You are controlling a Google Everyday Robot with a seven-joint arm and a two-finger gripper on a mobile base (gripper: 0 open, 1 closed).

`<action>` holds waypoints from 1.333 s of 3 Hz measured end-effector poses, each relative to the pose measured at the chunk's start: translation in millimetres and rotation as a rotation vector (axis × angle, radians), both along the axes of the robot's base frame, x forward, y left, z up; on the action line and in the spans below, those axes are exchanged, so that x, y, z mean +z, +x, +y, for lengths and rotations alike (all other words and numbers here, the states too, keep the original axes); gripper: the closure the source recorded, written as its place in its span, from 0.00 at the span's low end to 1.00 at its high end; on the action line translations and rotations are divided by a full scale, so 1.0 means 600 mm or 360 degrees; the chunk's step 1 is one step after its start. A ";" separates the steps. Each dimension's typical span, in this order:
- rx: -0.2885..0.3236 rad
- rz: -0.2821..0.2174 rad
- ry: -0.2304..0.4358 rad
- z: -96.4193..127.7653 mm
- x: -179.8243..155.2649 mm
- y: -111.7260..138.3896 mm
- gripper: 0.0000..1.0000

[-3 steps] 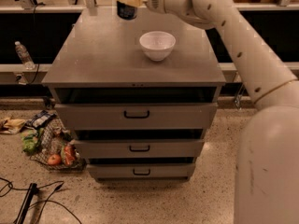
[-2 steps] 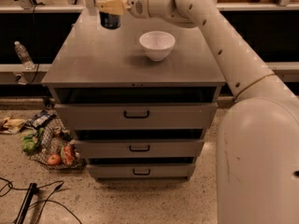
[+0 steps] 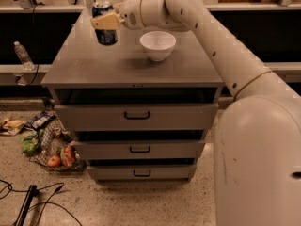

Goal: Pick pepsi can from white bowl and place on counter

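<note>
The dark blue pepsi can (image 3: 105, 34) with a silver top is upright over the left part of the grey counter (image 3: 131, 65). My gripper (image 3: 104, 21) is shut on the pepsi can around its middle; the can's base is held clear above the counter. The white bowl (image 3: 157, 45) stands empty on the counter to the right of the can, a short gap apart. My white arm reaches in from the right, passing above and behind the bowl.
The counter tops a grey cabinet with three black-handled drawers (image 3: 137, 115). A clear plastic bottle (image 3: 22, 55) stands on a ledge at the left. A net bag of groceries (image 3: 51, 149) and black cables (image 3: 28, 201) lie on the floor at the left.
My gripper has carried the pepsi can leftward and lower, away from the bowl toward the counter's left side. The bowl has not moved.
</note>
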State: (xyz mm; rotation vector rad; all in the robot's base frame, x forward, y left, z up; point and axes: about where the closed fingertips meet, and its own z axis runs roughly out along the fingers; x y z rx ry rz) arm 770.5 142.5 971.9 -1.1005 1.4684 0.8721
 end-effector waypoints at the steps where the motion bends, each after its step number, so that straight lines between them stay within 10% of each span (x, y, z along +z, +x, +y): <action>1: -0.0030 0.0022 -0.0102 0.012 -0.043 -0.029 1.00; 3: -0.0235 -0.0002 -0.0084 0.023 -0.111 -0.035 0.90; 4: -0.0299 -0.0029 -0.0049 0.020 -0.119 -0.029 0.66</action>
